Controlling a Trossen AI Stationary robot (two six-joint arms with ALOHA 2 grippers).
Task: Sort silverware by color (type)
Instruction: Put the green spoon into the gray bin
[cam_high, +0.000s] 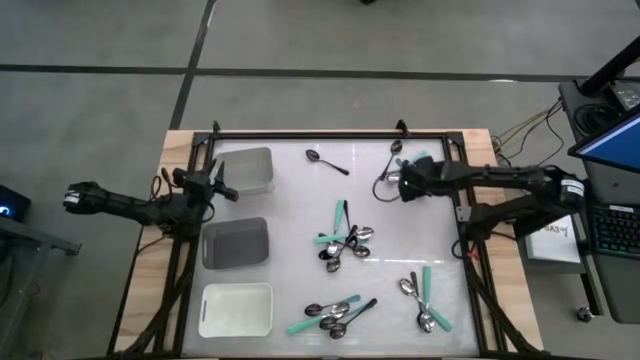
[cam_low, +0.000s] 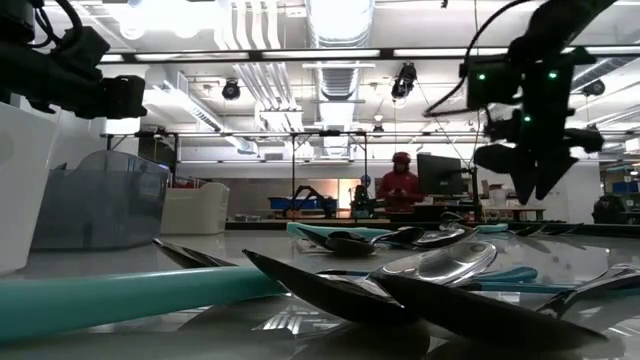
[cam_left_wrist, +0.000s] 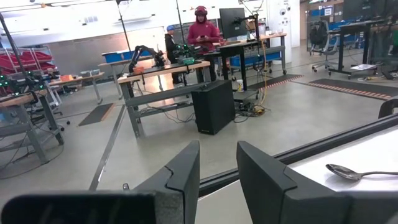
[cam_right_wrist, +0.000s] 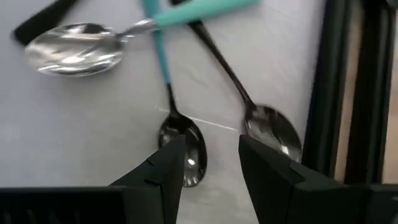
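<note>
The silverware lies in groups on the white table: a cluster in the middle (cam_high: 345, 240), one by the near edge (cam_high: 335, 314), one near-right (cam_high: 425, 300), a lone black spoon (cam_high: 326, 161) at the far side, and a few at the far right (cam_high: 398, 155). My right gripper (cam_right_wrist: 211, 167) hangs open over that far-right group, above a teal-handled spoon with a dark bowl (cam_right_wrist: 183, 146) and beside a black spoon (cam_right_wrist: 272, 132); a third, shiny-bowled spoon (cam_right_wrist: 71, 50) lies farther off. My left gripper (cam_left_wrist: 217, 174) waits open at the table's left edge (cam_high: 213, 186).
Three trays line the left side: a clear one (cam_high: 248, 170) far, a dark grey one (cam_high: 236, 243) in the middle, a white one (cam_high: 236, 310) near. A black frame rail (cam_right_wrist: 329, 87) runs close beside the right gripper. People stand at benches (cam_left_wrist: 200, 28) beyond the table.
</note>
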